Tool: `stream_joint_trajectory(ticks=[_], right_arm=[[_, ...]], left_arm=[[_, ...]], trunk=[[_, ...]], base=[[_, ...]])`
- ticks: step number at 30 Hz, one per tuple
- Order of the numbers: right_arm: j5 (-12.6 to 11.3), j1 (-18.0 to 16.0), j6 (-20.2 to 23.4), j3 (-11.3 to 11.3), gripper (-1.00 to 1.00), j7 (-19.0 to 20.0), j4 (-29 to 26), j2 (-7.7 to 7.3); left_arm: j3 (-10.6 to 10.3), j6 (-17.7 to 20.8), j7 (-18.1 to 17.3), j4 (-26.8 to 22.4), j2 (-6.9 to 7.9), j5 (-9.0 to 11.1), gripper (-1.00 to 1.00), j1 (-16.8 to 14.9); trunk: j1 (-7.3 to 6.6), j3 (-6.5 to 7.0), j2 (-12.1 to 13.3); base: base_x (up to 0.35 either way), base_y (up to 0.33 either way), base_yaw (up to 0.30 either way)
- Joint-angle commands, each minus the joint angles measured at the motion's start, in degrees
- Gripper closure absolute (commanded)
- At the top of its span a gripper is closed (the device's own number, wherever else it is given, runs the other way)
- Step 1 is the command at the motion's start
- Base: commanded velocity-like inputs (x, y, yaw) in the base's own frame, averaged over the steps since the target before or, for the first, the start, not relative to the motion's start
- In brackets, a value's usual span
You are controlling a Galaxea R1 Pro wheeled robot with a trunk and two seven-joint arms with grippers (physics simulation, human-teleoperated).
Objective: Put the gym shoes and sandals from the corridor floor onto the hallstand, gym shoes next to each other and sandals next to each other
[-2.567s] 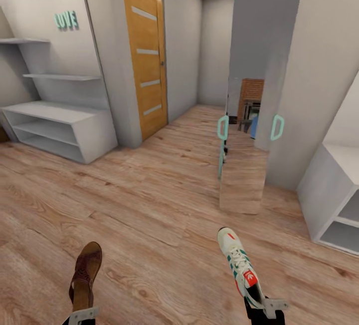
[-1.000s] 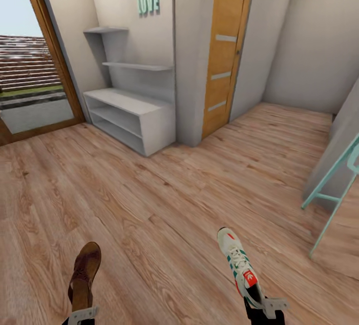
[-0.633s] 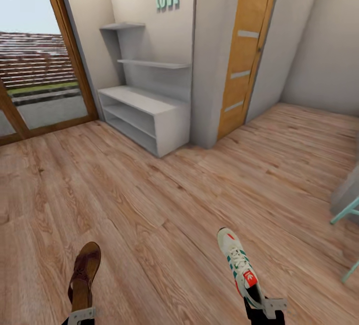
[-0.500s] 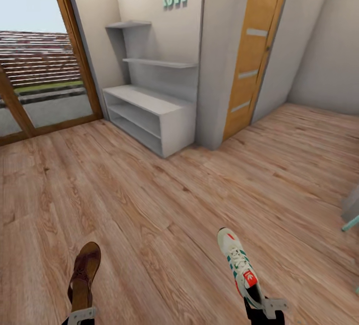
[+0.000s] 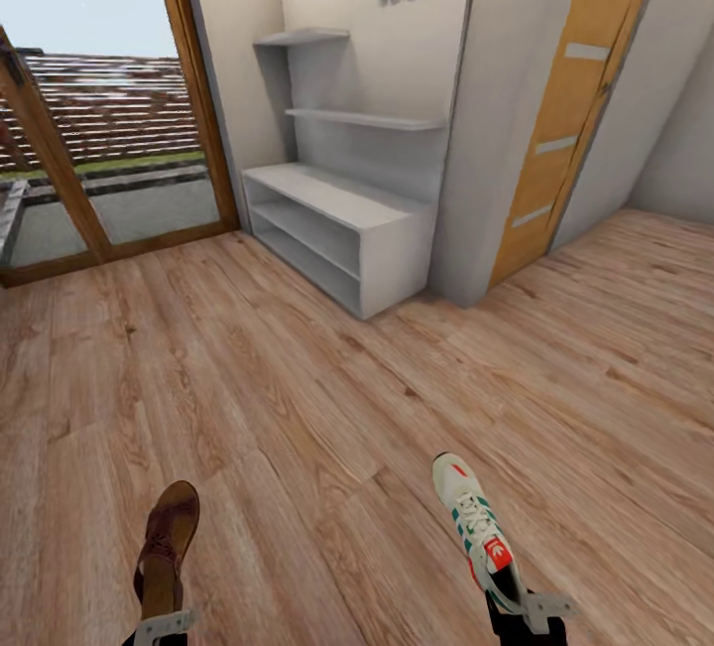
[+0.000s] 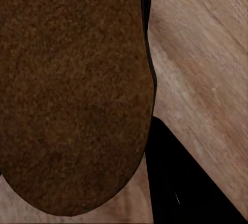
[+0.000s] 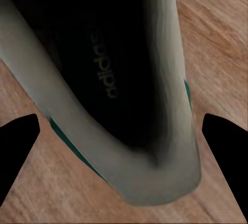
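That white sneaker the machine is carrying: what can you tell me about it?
The gym shoe is white with green side stripes, white laces and a red tongue patch. The right end effector grips its heel, toe pointing forward, above the wood floor. The right wrist view shows its dark insole, printed "adidas".

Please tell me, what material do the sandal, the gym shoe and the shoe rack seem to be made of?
Sandal: probably brown leather or suede; the sole's surface looks matte and grainy in the left wrist view.
Gym shoe: likely smooth white leather or synthetic, with green stripes and a dark lining printed "adidas".
Hallstand: seemingly painted or laminated board; flat, light-grey, matte panels without visible grain.
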Motion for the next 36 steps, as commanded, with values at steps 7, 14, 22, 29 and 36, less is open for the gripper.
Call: stream_joint_trajectory(ticks=[7,14,22,29,36], right_arm=[[0.3,0.0,-0.2,-0.5,1.00,0.4,0.0,0.03],[0.3,0.0,-0.2,-0.5,1.00,0.4,0.0,0.01],[0.3,0.0,-0.2,-0.5,1.00,0.4,-0.1,0.01],[0.3,0.0,-0.2,-0.5,1.00,0.4,-0.1,0.01],[0.3,0.0,-0.2,-0.5,1.00,0.4,-0.1,0.01]], left_arm=[[0.5,-0.2,-0.5,0.1,-0.03,-0.2,1.00,-0.1],[0.5,-0.2,-0.5,0.1,-0.03,-0.2,1.00,-0.1],[0.6,-0.2,-0.5,0.1,-0.03,-0.2,1.00,-0.1],[0.6,-0.2,-0.5,0.1,-0.03,-0.2,1.00,-0.1],[0.6,-0.2,-0.5,0.1,-0.03,-0.2,1.00,-0.1]], trunk=[[0.02,-0.54,0.0],[0.02,-0.91,0.0],[0.02,-0.95,0.0],[0.02,-0.61,0.0],[0.02,-0.18,0.0]], base=[[0.284,0.193,0.180],[0.284,0.193,0.137],[0.284,0.193,0.017],[0.284,0.193,0.048],[0.289,0.176,0.182]])
